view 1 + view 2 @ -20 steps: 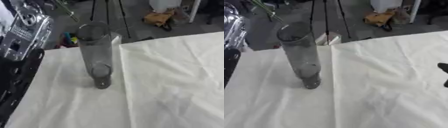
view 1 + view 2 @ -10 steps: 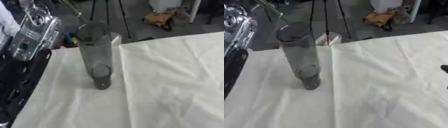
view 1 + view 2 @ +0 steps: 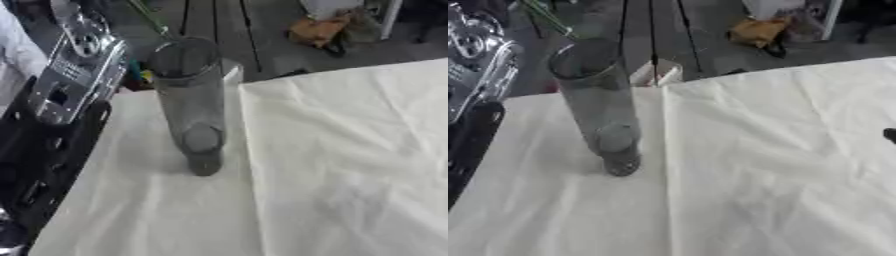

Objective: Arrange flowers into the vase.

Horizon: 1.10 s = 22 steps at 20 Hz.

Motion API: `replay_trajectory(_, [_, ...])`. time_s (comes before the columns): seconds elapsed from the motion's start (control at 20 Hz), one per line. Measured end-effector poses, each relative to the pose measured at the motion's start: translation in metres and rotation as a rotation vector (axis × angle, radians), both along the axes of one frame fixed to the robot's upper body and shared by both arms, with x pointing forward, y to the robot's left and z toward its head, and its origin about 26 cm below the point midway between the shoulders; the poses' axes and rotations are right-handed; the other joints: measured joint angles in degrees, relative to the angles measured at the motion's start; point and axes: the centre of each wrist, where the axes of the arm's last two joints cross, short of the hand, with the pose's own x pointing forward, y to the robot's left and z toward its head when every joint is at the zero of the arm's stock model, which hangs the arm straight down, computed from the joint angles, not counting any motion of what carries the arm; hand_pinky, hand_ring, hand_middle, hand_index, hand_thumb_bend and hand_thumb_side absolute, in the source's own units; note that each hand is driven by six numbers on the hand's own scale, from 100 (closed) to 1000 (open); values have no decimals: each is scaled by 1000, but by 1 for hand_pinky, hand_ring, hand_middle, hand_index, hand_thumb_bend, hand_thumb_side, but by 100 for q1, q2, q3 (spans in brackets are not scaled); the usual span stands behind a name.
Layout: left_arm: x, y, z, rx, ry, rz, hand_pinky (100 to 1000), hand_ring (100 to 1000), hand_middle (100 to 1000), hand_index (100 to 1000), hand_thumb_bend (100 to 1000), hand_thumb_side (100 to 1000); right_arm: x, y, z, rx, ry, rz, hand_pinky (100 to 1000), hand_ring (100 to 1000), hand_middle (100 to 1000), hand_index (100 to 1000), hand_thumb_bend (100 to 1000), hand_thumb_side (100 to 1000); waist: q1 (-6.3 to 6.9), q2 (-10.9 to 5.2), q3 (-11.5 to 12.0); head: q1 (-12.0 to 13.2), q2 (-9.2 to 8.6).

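Vase (image 3: pixel 194 105): tall, clear cylinder of glass or plastic, smoky grey in tone, open-mouthed, with a thick rounded base. It stood upright on the bench (image 3: pixel 350 165), toward the far left part of the cloth, with nothing seen inside it.

Cloth (image 3: pixel 772 170): off-white fabric covering the bench, softly creased, with one long fold line running from the far edge toward the near edge just right of the vase.

Stem (image 3: pixel 549 19): thin green stalk, slanting down toward the vase mouth from above and to the left; its lower end lay just behind the rim. Whether it touched the rim could not be told, and its upper end ran out of view.

Left arm (image 3: pixel 66 75): silver, perforated metal plates above a black housing, filling the left edge of both views, close beside the vase but apart from it. The left hand itself was out of view, so the state of its fingers could not be told.

Right hand (image 3: pixel 890 134): only a small black tip showed at the right edge of the right eye view, over the cloth; whether its fingers were open or closed could not be told.

Box (image 3: pixel 656 74): small pale carton behind the vase on the floor beyond the bench's far edge.

Floor (image 3: pixel 271 45): grey, beyond the bench, carrying dark tripod legs (image 3: pixel 654 30) and an orange-brown bundle (image 3: pixel 317 31).
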Motion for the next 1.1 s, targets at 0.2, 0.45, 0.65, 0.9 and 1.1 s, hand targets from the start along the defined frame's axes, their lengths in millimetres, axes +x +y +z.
replay_trajectory(0.2, [0, -1, -1, -1, 4, -5, 100, 100, 100, 119, 318, 849, 0, 0, 0, -1, 1, 1, 938, 815, 412, 751, 100, 905, 2, 11, -2, 0, 0])
replay_trajectory(0.45, [-2, -2, 0, -5, -3, -12, 100, 100, 100, 120, 324, 843, 0, 0, 0, -4, 4, 2, 938, 816, 411, 751, 100, 905, 6, 12, 17, 0, 2])
replay_trajectory(0.65, [-8, -2, 4, -14, -26, -30, 100, 100, 100, 123, 326, 830, -1, -1, -3, -4, 15, -3, 937, 815, 412, 750, 100, 904, 35, 12, 90, -16, 60])
replay_trajectory(0.9, [-22, -5, 11, -36, -41, -84, 100, 100, 100, 124, 317, 830, -2, -2, -5, -3, 25, -7, 936, 815, 414, 750, 100, 904, 39, 6, 130, -59, 159])
replay_trajectory(1.1, [-33, -7, 16, -57, -18, -130, 100, 100, 100, 125, 307, 825, -2, -2, -6, -2, 29, -9, 935, 814, 415, 750, 100, 904, 39, -3, 167, -75, 212])
